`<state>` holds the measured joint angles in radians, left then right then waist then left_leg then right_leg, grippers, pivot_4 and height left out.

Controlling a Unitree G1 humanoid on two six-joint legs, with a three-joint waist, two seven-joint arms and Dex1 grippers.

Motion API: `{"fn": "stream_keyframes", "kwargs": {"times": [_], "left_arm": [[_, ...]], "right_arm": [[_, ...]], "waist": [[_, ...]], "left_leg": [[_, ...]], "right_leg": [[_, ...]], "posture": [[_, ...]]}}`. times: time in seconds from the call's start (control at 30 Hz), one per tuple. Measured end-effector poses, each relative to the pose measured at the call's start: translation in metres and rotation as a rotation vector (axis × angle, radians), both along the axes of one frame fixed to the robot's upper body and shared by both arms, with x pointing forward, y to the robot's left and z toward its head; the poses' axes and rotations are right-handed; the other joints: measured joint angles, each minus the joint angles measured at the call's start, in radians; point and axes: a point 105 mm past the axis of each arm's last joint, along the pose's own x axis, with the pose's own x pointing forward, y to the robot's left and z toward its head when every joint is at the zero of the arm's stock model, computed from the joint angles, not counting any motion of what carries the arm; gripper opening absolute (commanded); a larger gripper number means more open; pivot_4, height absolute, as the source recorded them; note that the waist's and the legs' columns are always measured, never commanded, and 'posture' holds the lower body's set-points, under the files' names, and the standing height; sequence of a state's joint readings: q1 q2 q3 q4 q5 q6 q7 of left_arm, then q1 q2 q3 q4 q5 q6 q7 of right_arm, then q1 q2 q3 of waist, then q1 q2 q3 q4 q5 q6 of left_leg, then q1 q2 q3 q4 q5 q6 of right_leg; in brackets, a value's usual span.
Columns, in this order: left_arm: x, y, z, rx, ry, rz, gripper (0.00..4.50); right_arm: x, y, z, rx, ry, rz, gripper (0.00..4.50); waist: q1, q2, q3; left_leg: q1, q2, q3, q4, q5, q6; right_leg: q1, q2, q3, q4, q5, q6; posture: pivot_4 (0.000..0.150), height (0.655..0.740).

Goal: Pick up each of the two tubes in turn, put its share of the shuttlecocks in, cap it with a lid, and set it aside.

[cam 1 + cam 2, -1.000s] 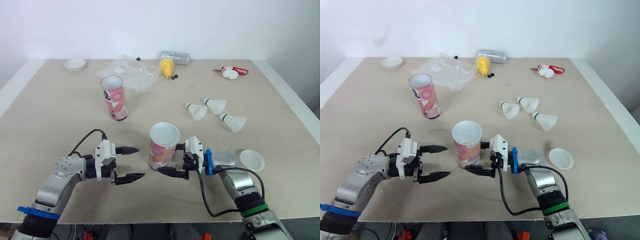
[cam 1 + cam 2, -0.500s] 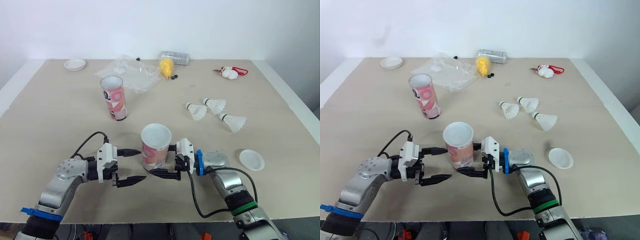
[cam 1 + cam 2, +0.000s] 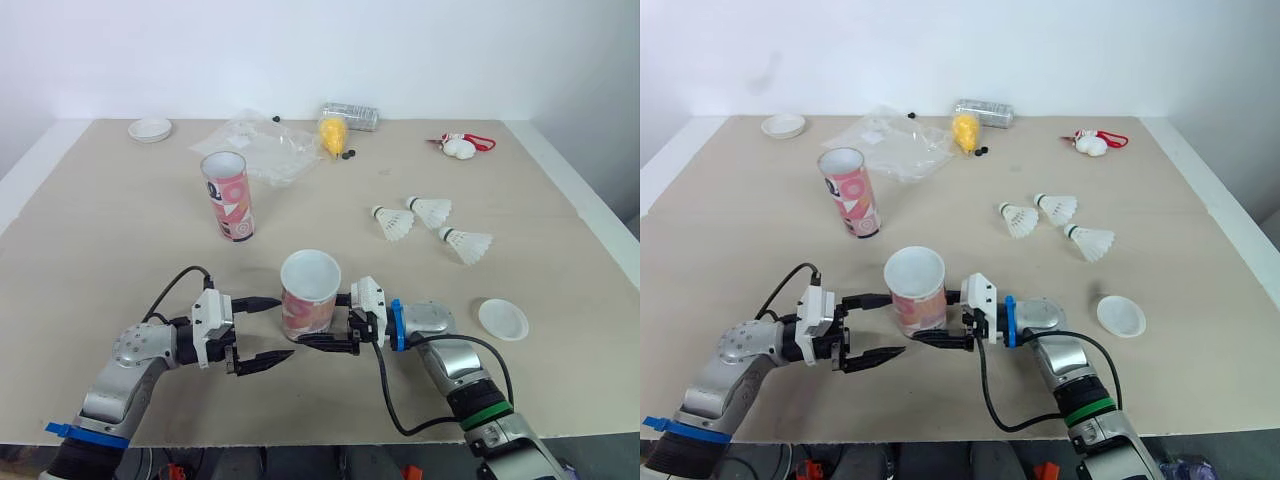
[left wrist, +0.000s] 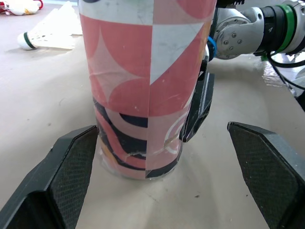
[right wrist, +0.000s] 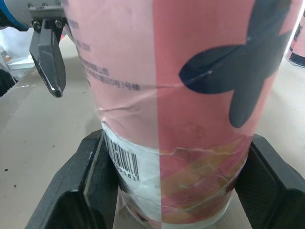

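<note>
Two grippers flank the near tube [image 3: 310, 298]: the right gripper [image 3: 322, 320] pinches it so it cannot tip, the left gripper [image 3: 282, 327] hovers beside, jaws spread wide.

The near tube [image 3: 310, 297] is hemmed in by the right gripper [image 3: 316, 318] clamping it and the spread left gripper [image 3: 281, 328] on its left; bare table [image 3: 120, 250] lies beyond it.

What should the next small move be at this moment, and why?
Probably lift the near tube with the right claw and carry it to the right. The tube stands upright on the table just beyond the left claw's open fingertips, while the right claw grips it low from the other side. The shuttlecocks lie to the right.
</note>
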<state>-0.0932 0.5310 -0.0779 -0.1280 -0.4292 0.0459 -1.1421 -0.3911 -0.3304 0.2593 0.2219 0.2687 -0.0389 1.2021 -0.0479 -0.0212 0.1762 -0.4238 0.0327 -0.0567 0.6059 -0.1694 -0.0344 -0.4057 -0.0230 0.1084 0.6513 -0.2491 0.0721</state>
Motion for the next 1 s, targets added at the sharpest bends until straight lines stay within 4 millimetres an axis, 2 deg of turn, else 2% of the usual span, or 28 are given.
{"fn": "stream_keyframes", "kwargs": {"times": [0.13, 0.2, 0.4, 0.63, 0.73, 0.8, 0.87, 1.0], "left_arm": [[0.001, 0.0, 0.0, 0.005, -0.007, 0.001, 4.5], [0.001, -0.001, 0.001, 0.003, -0.011, -0.002, 4.5], [0.002, -0.004, 0.004, -0.006, -0.022, -0.016, 4.5], [0.001, -0.015, 0.011, -0.053, -0.037, -0.06, 4.5], [0.0, -0.023, 0.019, -0.092, -0.089, -0.077, 4.5], [0.002, -0.027, 0.022, -0.119, -0.1, -0.066, 4.5], [0.005, -0.032, 0.028, -0.161, -0.107, -0.049, 4.5], [0.006, -0.035, 0.029, -0.174, -0.09, -0.033, 4.5]], "right_arm": [[-0.002, -0.003, 0.004, 0.0, 0.005, -0.008, 2.99], [-0.003, -0.007, 0.015, 0.036, -0.001, -0.033, 2.99], [-0.01, -0.039, 0.046, 0.139, -0.016, -0.197, 2.99], [0.009, -0.103, 0.071, 0.248, -0.058, -0.607, 2.99], [0.02, -0.153, 0.084, 0.302, -0.107, -0.865, 2.99], [0.022, -0.17, 0.085, 0.32, -0.115, -0.95, 2.99], [0.024, -0.198, 0.083, 0.346, -0.116, -1.087, 2.99], [0.019, -0.238, 0.071, 0.36, -0.104, -1.284, 2.99]], "waist": [[0.0, 0.0, 0.0], [0.0, 0.0, 0.0], [0.003, 0.0, 0.0], [0.001, 0.0, 0.0], [0.002, 0.0, 0.0], [0.002, 0.0, 0.0], [0.002, 0.0, 0.0], [0.001, 0.002, -0.001]], "left_leg": [[0.0, 0.0, 0.0, 0.0, 0.0, 0.0], [0.0, 0.0, 0.0, 0.0, 0.0, 0.0], [-0.001, 0.0, -0.001, 0.0, 0.0, 0.0], [0.0, 0.0, 0.0, 0.001, 0.001, 0.001], [-0.001, -0.001, 0.0, 0.002, 0.001, 0.001], [-0.001, -0.001, 0.0, 0.002, 0.001, 0.001], [0.0, -0.001, 0.0, 0.003, 0.001, 0.001], [0.0, -0.001, 0.0, 0.002, 0.001, 0.001]], "right_leg": [[0.0, 0.0, 0.0, 0.0, 0.0, 0.0], [0.0, 0.0, 0.0, 0.0, 0.0, 0.0], [0.001, 0.0, 0.0, 0.0, -0.001, 0.001], [0.001, 0.0, 0.0, 0.0, 0.0, -0.001], [0.001, 0.0, 0.001, 0.0, 0.0, -0.001], [0.001, 0.0, 0.001, 0.0, 0.0, 0.0], [0.001, 0.0, 0.001, 0.0, 0.002, 0.002], [0.001, 0.0, 0.002, 0.0, 0.001, 0.002]], "posture": [[0.15, 0.74], [0.15, 0.74], [0.15, 0.74], [0.15, 0.74], [0.15, 0.74], [0.15, 0.74], [0.15, 0.74], [0.15, 0.74]]}}
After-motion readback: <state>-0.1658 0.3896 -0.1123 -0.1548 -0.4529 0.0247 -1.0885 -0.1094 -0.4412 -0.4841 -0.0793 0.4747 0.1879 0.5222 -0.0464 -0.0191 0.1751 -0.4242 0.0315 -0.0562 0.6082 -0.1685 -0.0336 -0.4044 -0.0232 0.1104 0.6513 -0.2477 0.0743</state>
